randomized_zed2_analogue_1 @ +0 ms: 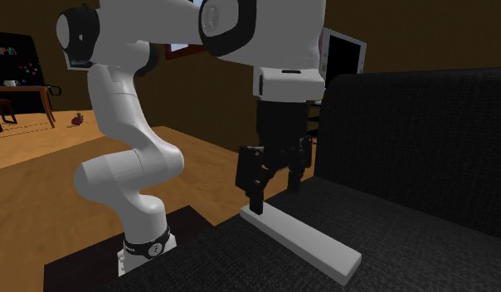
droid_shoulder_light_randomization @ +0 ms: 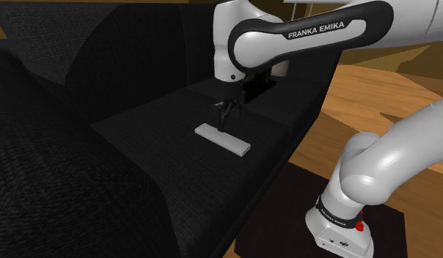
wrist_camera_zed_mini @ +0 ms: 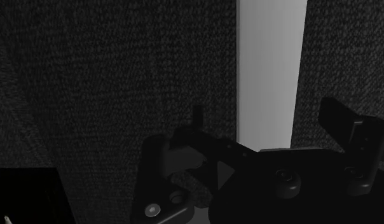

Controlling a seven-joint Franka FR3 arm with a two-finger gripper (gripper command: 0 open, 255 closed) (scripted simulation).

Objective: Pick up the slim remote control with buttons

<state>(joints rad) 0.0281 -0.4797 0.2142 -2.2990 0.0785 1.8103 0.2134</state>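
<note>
In the shoulder view, the slim, pale grey, flat rectangular remote control (droid_shoulder_light_randomization: 224,139) is lying flat on the black woven-fabric sofa seat (droid_shoulder_light_randomization: 154,128). Its long axis is running from that view's upper left down to its lower right. The all-black 2-finger gripper (droid_shoulder_light_randomization: 226,111) is hanging just above the remote control, pointing downward.

In the second exterior view, the remote control (randomized_zed2_analogue_1: 311,240) is stretching from beneath the gripper (randomized_zed2_analogue_1: 275,191) toward that view's lower right across the sofa seat (randomized_zed2_analogue_1: 406,216). The 2 fingers (randomized_zed2_analogue_1: 255,195) are standing apart and gripping nothing. 1 tip is sitting right at the remote control's left end, and it is not clear whether it is touching.

In the wrist view, the remote control (wrist_camera_zed_mini: 270,70) is running straight away from the gripper (wrist_camera_zed_mini: 267,118) along the sofa seat (wrist_camera_zed_mini: 121,76). Its near end is lying between the 2 spread fingers (wrist_camera_zed_mini: 340,121).
</note>
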